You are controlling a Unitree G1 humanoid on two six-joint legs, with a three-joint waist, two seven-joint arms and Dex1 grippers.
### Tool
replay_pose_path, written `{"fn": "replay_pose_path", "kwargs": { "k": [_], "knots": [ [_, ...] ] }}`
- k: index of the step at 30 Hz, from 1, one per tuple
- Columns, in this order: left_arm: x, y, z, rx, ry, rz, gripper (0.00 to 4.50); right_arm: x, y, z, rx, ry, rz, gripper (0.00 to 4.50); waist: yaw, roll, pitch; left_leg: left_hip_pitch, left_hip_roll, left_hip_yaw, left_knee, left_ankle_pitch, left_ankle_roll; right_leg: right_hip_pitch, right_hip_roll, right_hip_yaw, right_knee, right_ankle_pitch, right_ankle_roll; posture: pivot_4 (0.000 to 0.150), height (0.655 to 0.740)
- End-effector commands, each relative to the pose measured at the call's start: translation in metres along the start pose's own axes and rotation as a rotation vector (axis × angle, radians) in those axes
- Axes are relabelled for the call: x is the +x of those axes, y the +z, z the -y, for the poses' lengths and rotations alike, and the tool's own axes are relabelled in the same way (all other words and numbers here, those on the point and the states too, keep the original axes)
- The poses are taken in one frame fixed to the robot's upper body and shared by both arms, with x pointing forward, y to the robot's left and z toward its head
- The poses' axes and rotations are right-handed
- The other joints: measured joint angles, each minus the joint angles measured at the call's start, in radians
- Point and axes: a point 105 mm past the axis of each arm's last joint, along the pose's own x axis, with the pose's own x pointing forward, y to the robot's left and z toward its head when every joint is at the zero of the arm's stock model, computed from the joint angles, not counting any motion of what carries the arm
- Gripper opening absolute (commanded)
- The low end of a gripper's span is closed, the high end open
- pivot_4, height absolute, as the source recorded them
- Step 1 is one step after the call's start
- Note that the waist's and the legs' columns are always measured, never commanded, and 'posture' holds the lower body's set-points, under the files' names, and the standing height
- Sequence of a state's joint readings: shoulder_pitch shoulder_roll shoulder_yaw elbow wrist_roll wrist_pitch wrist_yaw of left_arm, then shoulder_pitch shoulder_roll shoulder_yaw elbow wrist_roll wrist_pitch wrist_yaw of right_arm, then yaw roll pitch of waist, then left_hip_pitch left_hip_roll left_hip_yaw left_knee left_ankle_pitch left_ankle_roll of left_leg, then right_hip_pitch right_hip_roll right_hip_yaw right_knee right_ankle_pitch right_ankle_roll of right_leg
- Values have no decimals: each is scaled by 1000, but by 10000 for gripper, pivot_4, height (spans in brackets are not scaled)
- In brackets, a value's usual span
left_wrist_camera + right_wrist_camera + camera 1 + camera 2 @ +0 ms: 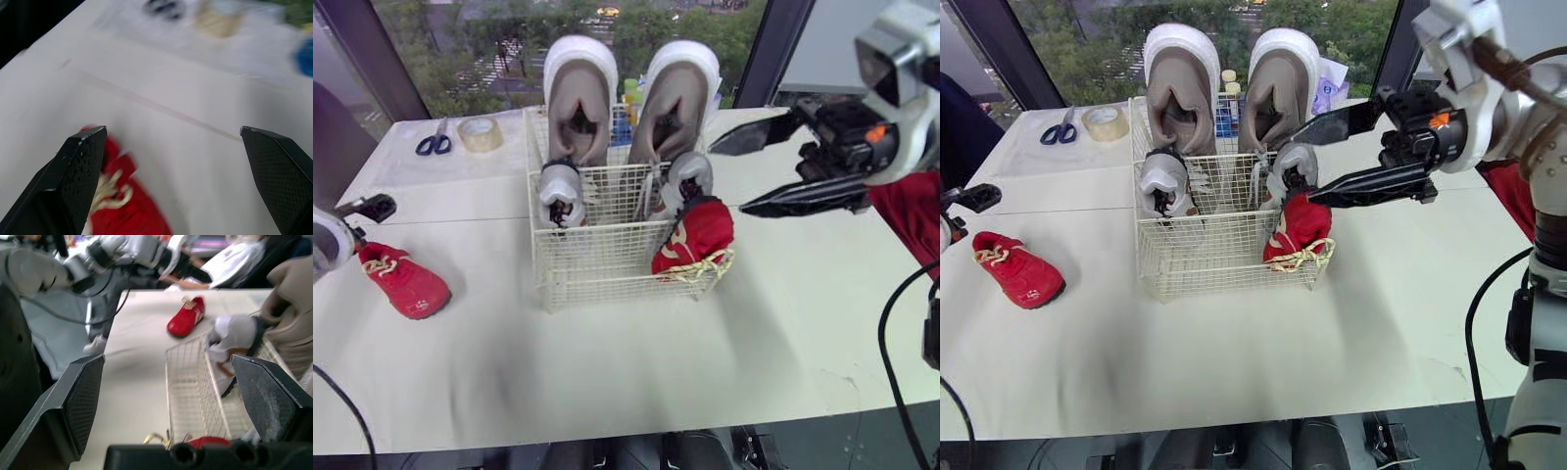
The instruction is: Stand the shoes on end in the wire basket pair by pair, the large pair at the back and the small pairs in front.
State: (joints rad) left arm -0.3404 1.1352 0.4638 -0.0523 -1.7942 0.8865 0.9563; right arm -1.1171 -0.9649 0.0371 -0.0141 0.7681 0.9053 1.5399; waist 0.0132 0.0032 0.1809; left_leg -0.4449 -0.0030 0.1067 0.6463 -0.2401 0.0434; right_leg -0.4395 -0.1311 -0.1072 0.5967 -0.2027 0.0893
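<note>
Holding the right tool [725,180] spread wide and empty just right of the basket [597,269], near its upper rim. Holding the left tool [171,129] released as well, gripping nothing, close above the loose red shoe [406,279] lying sole-down on the surface [607,362], well left of the basket. Showing the large grey pair [579,98] standing on end at the back of the basket, the small grey pair [560,193] upright in front of it, and a second red shoe [697,235] propped in the front right corner, laces poking through the wire.
</note>
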Motion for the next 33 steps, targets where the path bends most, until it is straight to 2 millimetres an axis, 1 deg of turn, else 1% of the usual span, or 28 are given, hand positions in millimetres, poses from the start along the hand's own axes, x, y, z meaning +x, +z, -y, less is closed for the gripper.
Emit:
{"fn": "replay_pose_path", "kwargs": {
  "k": [1,5,7,11,14,15,16,18,19,22,25,27,28,29,30,33],
  "knots": [
    [7,2,0,-77,62,-38,45000,-3,7,-4,-57,-6,-9,44586,0,0,0,0,0,0,0,0,-1,0,0,0,0,0,0,1500,7400],
    [24,-7,-7,-97,143,-97,45000,-4,1,-9,-85,-26,-59,44586,-1,-1,0,0,-1,0,0,1,-2,2,0,0,0,1,1,1500,7400],
    [34,-13,-8,-100,160,-125,45000,-5,5,-15,-74,-27,-43,44586,-1,-1,0,0,-1,0,0,1,-2,5,0,-1,0,1,2,1500,7400],
    [51,-16,-8,-107,165,-146,45000,-7,11,-22,-73,-50,-27,44586,0,-3,-1,0,-1,0,1,2,-2,5,0,-2,1,1,2,1500,7400],
    [63,-16,-12,-100,188,-144,45000,-7,14,-25,-71,-69,-17,44586,0,-5,-2,0,-1,0,1,2,-2,6,0,-3,0,1,2,1500,7400],
    [69,-18,-17,-101,210,-144,45000,-7,15,-27,-80,-80,-11,44586,0,-5,-2,0,-2,0,1,1,-2,7,0,-3,0,1,2,1500,7400],
    [79,-22,-19,-98,213,-152,45000,-6,19,-30,-98,-94,-6,44586,0,-5,-2,0,-2,0,2,1,-2,7,0,-4,0,1,2,1500,7400],
    [94,-44,-24,-150,212,-247,45000,-4,25,-35,-130,-119,-8,44586,2,-5,-2,0,-2,0,2,1,-2,7,0,-4,1,1,2,1500,7400],
    [98,-53,-25,-169,212,-291,45000,-4,28,-37,-132,-121,-5,44586,2,-5,-2,0,-2,0,2,1,-2,7,0,-5,1,1,2,1500,7400],
    [103,-69,-27,-197,217,-367,36493,-6,30,-41,-129,-147,-6,45000,0,-6,-2,0,-2,1,2,1,-1,7,0,-5,0,1,3,1500,7400],
    [106,-72,-26,-175,217,-383,21166,-8,33,-42,-126,-172,-1,45000,2,-6,-2,1,-3,2,2,1,0,8,-1,-5,1,3,5,1500,7400],
    [108,-71,-25,-181,213,-380,11877,-9,34,-42,-123,-178,8,45000,7,-6,-3,2,-3,2,3,1,-1,9,-2,-6,1,3,5,1500,7400],
    [109,-70,-23,-194,204,-376,6151,-9,33,-41,-120,-181,9,45000,10,-6,-3,2,-3,1,3,1,-1,9,-2,-6,1,3,5,1500,7400],
    [110,-65,-19,-203,182,-358,1867,-8,33,-41,-117,-184,9,45000,15,-6,-3,3,-3,1,4,1,-1,9,-2,-6,1,3,6,1500,7400],
    [110,-60,-15,-211,155,-339,429,-8,32,-40,-115,-185,10,45000,20,-6,-3,3,-3,1,4,0,0,9,-2,-6,1,3,6,1500,7400],
    [104,-46,-3,-212,71,-313,429,-8,32,-38,-99,-178,23,45000,30,-6,-3,2,-2,0,4,1,0,5,-3,-6,1,3,6,1500,7400]
  ]
}}
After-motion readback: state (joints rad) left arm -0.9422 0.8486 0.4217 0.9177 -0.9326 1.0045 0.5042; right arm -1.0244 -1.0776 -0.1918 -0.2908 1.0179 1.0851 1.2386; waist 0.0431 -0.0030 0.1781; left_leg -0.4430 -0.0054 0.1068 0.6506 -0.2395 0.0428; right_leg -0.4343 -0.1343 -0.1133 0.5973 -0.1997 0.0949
